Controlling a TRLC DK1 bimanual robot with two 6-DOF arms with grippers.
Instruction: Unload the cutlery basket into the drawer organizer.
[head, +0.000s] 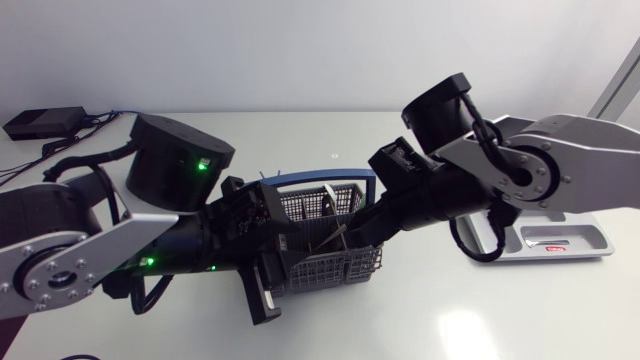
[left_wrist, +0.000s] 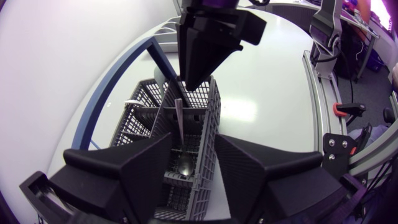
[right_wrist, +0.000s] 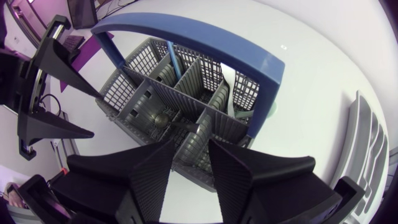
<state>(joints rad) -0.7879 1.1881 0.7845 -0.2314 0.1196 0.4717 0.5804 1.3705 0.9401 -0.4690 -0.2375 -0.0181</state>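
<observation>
On the smooth white counter (head: 420, 320) sits the grey plastic basket (head: 335, 265). Its walls look like a net full of little square holes, and it has a curved blue handle (head: 330, 180). The left claw (left_wrist: 193, 142) is at one end of the basket, its fat black fingers spread wide. The right claw (right_wrist: 189, 146) hangs over the basket and holds nothing yet, its fingers open, with a shiny metal spoon (left_wrist: 179, 121) still in the basket. The pale drawer organizer (head: 585, 235), with long slots, lies well to the right of the basket.
</observation>
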